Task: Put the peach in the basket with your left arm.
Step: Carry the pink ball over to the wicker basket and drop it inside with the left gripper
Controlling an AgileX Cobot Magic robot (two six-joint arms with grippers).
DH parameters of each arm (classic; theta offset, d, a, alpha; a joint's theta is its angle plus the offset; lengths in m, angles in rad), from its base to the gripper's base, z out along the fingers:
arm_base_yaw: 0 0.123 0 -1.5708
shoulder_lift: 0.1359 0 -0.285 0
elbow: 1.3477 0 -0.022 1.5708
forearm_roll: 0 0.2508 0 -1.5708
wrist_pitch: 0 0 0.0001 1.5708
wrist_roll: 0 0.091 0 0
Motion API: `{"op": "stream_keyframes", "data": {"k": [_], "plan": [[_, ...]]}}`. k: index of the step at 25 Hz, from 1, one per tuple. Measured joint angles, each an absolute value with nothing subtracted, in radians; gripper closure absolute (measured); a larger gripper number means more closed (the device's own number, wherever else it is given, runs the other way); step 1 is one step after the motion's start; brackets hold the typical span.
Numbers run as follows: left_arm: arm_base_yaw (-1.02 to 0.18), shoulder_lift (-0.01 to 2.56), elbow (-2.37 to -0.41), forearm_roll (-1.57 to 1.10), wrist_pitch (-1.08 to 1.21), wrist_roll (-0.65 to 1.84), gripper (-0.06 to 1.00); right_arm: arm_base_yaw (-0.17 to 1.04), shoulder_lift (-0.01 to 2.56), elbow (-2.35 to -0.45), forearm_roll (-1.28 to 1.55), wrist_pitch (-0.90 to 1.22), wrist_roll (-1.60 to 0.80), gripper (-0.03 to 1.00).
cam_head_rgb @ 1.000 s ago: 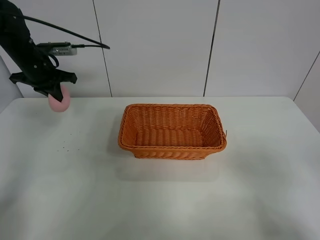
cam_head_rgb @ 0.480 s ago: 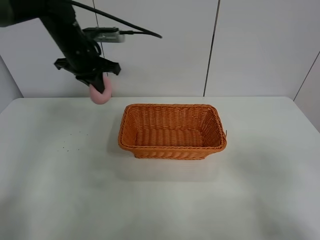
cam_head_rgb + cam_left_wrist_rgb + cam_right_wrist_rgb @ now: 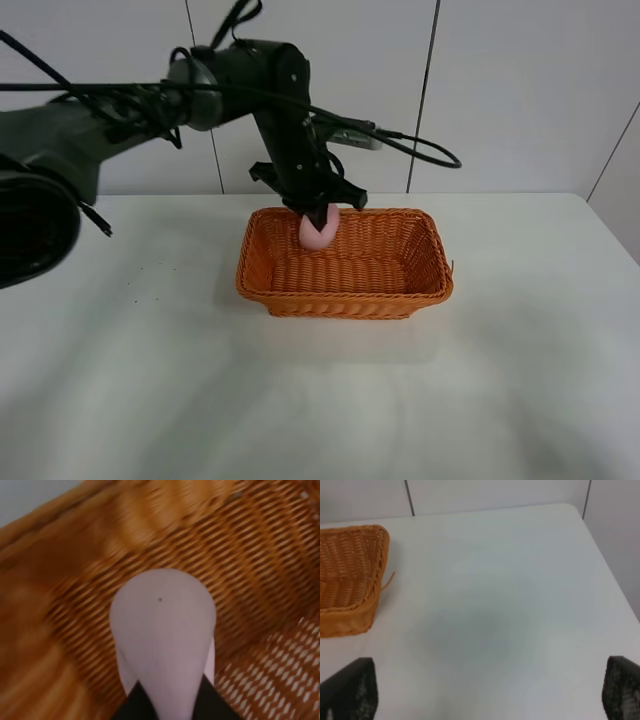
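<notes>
Peach (image 3: 319,231) hangs pinched in the left jaws over the basket (image 3: 345,300); right jaws stand spread.

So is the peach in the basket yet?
Not set down: the left gripper holds the peach over the inside of the basket; wicker shows beneath it.

We see a rough, ribbed orange wicker basket (image 3: 345,300), a smooth matt pale pink peach (image 3: 318,233), a smooth matt white counter (image 3: 150,380) and a matt black left claw (image 3: 317,213).

The left wrist view's edge cuts off the jaws holding the peach (image 3: 162,625); part of the basket (image 3: 260,555) is blurred.
</notes>
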State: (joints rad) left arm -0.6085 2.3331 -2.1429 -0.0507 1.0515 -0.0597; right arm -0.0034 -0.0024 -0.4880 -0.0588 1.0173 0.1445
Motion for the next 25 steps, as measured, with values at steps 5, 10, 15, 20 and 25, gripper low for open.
{"op": "stream_keyframes", "data": {"k": [5,10,15,20,25], "plan": [[-0.645,2.411,-2.151,-0.051,1.016,-0.054,0.81,-0.003,-0.002,-0.488,-0.059,1.017,0.144,0.27],[-0.649,2.436,-2.151,-0.054,1.018,-0.054,0.47,-0.003,-0.002,-0.488,-0.059,1.017,0.144,0.27],[-0.648,2.433,-2.153,-0.062,1.061,-0.058,0.15,-0.003,-0.002,-0.488,-0.059,1.017,0.144,0.27],[-0.648,2.401,-2.185,-0.063,1.125,-0.058,0.12,-0.003,-0.002,-0.488,-0.059,1.017,0.144,0.27],[-0.624,2.322,-2.234,-0.067,1.167,-0.055,0.12,-0.003,-0.002,-0.488,-0.059,1.017,0.144,0.27]]}}
